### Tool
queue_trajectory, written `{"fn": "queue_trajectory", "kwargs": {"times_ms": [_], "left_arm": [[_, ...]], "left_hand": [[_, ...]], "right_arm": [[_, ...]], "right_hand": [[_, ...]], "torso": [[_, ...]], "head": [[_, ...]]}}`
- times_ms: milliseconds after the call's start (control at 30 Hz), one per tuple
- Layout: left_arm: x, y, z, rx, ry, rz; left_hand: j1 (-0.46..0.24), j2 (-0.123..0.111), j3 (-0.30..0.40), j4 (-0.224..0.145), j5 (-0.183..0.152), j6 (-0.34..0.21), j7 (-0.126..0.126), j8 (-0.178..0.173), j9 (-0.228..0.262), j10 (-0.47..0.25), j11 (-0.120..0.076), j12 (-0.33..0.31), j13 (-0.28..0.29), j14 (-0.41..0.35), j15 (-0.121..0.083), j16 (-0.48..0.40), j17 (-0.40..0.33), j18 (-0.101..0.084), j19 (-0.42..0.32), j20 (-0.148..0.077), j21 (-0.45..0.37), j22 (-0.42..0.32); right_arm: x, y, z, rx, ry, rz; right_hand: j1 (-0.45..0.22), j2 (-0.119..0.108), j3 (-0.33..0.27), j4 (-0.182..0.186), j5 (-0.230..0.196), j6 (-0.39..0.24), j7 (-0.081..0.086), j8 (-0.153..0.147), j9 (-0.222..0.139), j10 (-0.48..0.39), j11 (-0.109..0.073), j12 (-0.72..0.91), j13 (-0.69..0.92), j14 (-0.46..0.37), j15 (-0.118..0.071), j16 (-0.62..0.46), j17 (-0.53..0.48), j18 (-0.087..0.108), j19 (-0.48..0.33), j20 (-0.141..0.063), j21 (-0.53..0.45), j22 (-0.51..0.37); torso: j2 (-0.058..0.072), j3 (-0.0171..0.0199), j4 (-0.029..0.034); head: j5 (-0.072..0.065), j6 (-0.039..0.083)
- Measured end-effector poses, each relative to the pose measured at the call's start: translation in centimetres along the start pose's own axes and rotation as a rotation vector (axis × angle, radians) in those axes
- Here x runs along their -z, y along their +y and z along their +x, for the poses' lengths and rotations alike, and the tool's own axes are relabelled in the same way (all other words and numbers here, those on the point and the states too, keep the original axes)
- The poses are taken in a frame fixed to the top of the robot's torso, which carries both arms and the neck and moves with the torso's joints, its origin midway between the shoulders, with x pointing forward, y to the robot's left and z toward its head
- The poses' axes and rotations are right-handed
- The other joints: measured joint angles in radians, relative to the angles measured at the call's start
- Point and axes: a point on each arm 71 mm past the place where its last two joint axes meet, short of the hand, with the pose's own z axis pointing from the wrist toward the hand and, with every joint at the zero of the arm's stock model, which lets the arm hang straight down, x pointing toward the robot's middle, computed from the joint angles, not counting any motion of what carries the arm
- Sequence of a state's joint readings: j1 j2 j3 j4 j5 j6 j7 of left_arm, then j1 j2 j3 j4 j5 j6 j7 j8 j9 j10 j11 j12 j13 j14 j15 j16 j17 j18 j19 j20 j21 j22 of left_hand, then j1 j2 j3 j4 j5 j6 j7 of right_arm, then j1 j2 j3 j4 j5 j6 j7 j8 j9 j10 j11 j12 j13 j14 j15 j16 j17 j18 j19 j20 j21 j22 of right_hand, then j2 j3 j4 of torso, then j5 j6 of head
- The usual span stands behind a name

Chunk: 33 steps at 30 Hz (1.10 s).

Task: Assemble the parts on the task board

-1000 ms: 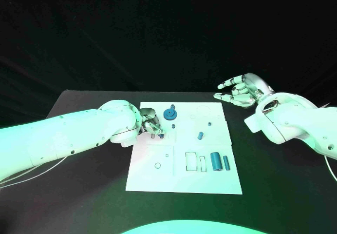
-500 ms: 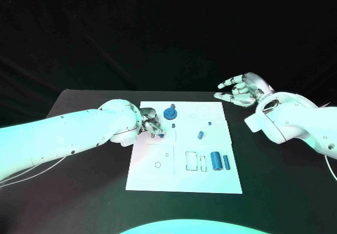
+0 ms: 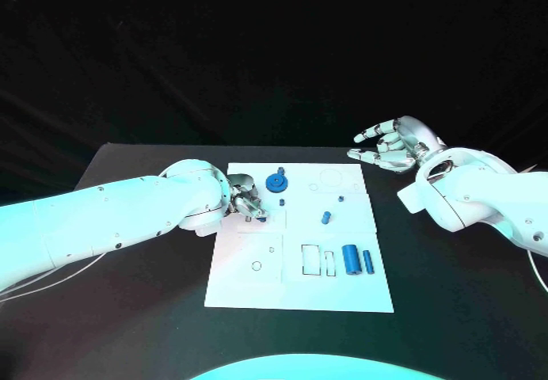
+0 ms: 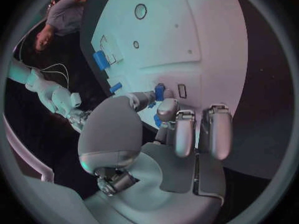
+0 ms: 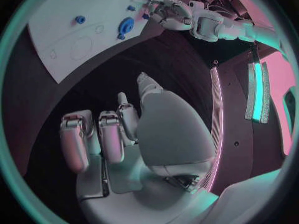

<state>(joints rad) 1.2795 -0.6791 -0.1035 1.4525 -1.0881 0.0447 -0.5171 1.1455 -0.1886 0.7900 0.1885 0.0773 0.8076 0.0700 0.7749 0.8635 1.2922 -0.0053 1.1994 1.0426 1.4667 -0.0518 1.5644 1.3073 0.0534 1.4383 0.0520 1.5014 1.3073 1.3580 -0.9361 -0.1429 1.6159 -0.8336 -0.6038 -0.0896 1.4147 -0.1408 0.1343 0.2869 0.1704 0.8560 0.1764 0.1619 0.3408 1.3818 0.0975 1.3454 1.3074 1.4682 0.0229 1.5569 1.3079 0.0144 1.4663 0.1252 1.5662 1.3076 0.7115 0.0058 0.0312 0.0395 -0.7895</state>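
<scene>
The white task board [image 3: 245, 285] lies mid-table. My left hand [image 3: 247, 203] hovers low over its upper left part with fingers curled together. In the left wrist view, thumb and a finger pinch a small blue part [image 4: 157, 119], close to a short blue peg [image 4: 159, 91] on the board. A blue gear [image 3: 275, 185] sits just beyond the hand, and the peg [image 3: 282, 203] is beside its fingertips. Two small blue pieces [image 3: 327, 217] lie mid-board and two blue cylinders [image 3: 351, 260] lower right. My right hand [image 3: 394, 146] hangs off the board's far right corner, fingers half curled, holding nothing.
The board's lower left bears a small ring outline [image 3: 256, 267] and rectangular slots [image 3: 310, 261] beside the cylinders. Black table [image 3: 137, 317] surrounds the board. The right wrist view shows the gear [image 5: 126, 25] and the left hand [image 5: 167, 10] across the board.
The left hand has shifted very slightly at the board's upper left. The right hand and the parts lie as before.
</scene>
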Motion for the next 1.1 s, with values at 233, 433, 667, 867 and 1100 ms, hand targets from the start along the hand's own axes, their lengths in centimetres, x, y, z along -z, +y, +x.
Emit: {"fn": "queue_trajectory", "kwargs": {"times_ms": [233,433,667,867,1100], "left_arm": [[0.0,-0.01,0.07,-0.003,0.003,0.0],[0.0,0.01,0.08,-0.004,0.003,-0.001],[0.0,0.09,0.08,-0.001,0.004,-0.002],[-0.01,0.12,0.08,0.004,0.006,-0.002],[-0.04,0.13,0.06,0.009,0.014,-0.003]], "left_hand": [[0.0,0.0,0.0,0.0,0.0,0.0,0.0,0.004,0.0,0.0,0.0,0.0,0.0,0.0,0.0,0.0,0.0,0.0,0.004,0.004,0.0,0.0],[0.0,0.0,0.0,0.0,0.004,0.001,0.0,0.004,0.003,0.0,0.0,0.0,0.0,0.0,0.0,0.0,0.0,0.0,0.004,0.004,0.0,0.0],[-0.004,0.004,0.003,0.003,0.004,0.002,0.001,0.004,0.004,0.004,-0.004,0.0,-0.001,0.0,0.0,0.0,0.0,0.0,0.004,0.004,0.0,0.0],[-0.004,0.004,0.003,0.003,0.004,0.002,0.001,0.004,0.004,0.004,-0.004,0.0,-0.001,0.0,0.0,0.0,0.0,0.0,0.003,0.004,0.0,0.0],[-0.004,0.004,0.006,0.005,0.019,0.003,0.002,0.004,0.014,0.013,-0.005,0.0,-0.001,0.0,-0.007,0.0,0.0,0.0,0.007,0.0,0.0,0.001]], "right_arm": [[0.0,-0.01,0.02,0.0,0.001,0.0],[-0.01,-0.01,0.03,0.0,0.001,0.0],[-0.01,-0.02,0.04,0.0,0.001,0.0],[-0.01,-0.02,0.04,0.0,0.001,0.0],[-0.02,-0.03,0.05,0.001,0.001,0.0]], "right_hand": [[0.0,0.0,0.0,0.0,0.0,0.0,0.0,0.0,0.0,0.0,0.0,0.0,0.0,0.0,0.0,0.0,0.0,0.0,0.0,0.0,0.0,0.0],[0.0,0.0,0.0,0.0,0.0,0.0,0.0,0.0,0.0,0.0,0.0,0.0,0.0,0.0,0.0,0.0,0.0,0.0,0.0,0.0,0.0,0.0],[0.0,0.0,0.0,0.0,0.0,0.0,0.0,0.0,0.0,0.0,0.0,0.0,0.001,0.0,0.0,0.0,0.0,0.0,0.0,0.0,0.0,0.0],[0.0,0.0,0.0,0.0,0.0,0.0,0.0,0.0,0.0,0.0,0.0,0.0,0.001,0.0,0.0,0.0,0.0,0.0,0.0,0.0,0.0,0.0],[-0.002,0.002,0.0,0.0,0.0,0.0,0.0,0.0,-0.001,0.0,0.0,0.0,0.001,0.0,0.0,0.0,0.0,0.0,0.0,0.0,0.0,0.0]], "torso": [[-0.001,0.0002,0.0],[-0.001,0.0004,-0.0003],[-0.001,0.0005,-0.0008],[-0.001,0.0004,-0.0008],[0.0,0.0004,-0.0004]], "head": [[0.001,-0.001],[0.002,-0.001],[0.003,-0.001],[0.002,-0.001],[0.001,-0.004]]}}
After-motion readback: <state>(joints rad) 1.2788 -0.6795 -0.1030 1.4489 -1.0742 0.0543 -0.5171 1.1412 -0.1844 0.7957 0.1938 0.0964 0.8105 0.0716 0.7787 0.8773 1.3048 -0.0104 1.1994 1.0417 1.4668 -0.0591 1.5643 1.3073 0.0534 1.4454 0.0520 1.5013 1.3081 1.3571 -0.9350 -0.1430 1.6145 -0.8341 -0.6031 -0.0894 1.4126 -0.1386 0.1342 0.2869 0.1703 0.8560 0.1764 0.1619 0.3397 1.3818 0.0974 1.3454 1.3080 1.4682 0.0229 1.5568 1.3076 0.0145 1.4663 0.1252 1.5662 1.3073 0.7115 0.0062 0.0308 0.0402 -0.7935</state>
